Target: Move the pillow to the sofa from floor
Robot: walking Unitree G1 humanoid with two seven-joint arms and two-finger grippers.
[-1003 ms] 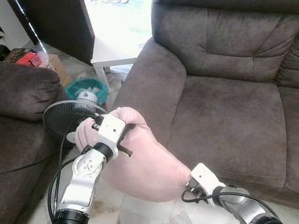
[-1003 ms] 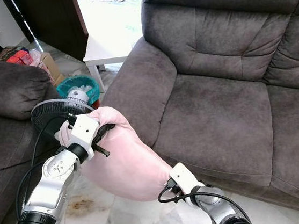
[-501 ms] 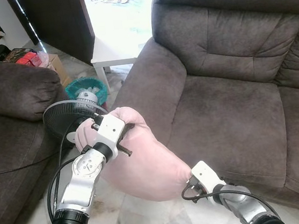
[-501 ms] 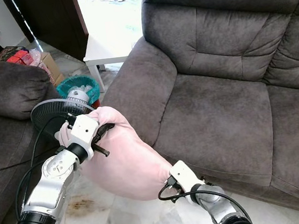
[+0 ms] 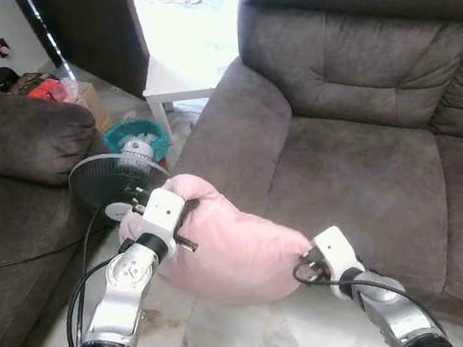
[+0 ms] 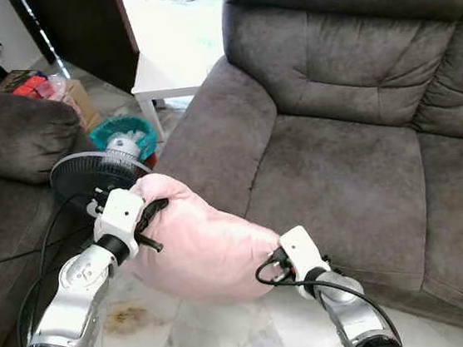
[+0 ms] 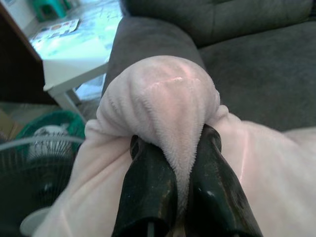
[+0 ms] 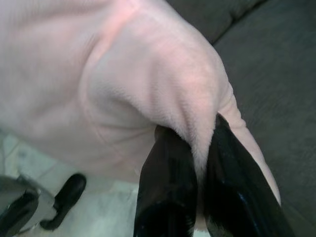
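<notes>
Since a second ago the pink pillow [image 5: 236, 252] has tilted slightly flatter, its right end raised toward the sofa's front edge; both arms have come up with it, and the camera has shifted a little too.

That pillow hangs in the air above the marble floor [image 5: 234, 341], just at the front of the grey sofa [image 6: 340, 169], its 3 o'clock end close to the seat cushion's front edge and its 10 o'clock end beside the sofa's armrest [image 6: 211, 142]. The wide seat lies open toward 1 o'clock.

At 9 o'clock of the pillow, the left gripper [image 7: 180, 148] has its fingers [image 7: 148, 182] clamped on a bunched fold of plush, the silver arm rising from 7 o'clock with the elbow bent. At the pillow's 3 o'clock end the right gripper [image 8: 197, 148] is pinched on another corner, fingers [image 8: 165, 182] tight on the fabric, its forearm coming in from 5 o'clock.

A black standing fan [image 5: 115, 178] sits just behind the left wrist, close to the pillow's end. Beyond it stand a teal bin [image 5: 135, 138] and a white surface [image 5: 174, 75]; a second dark sofa [image 5: 13, 165] fills the 9 o'clock side.
</notes>
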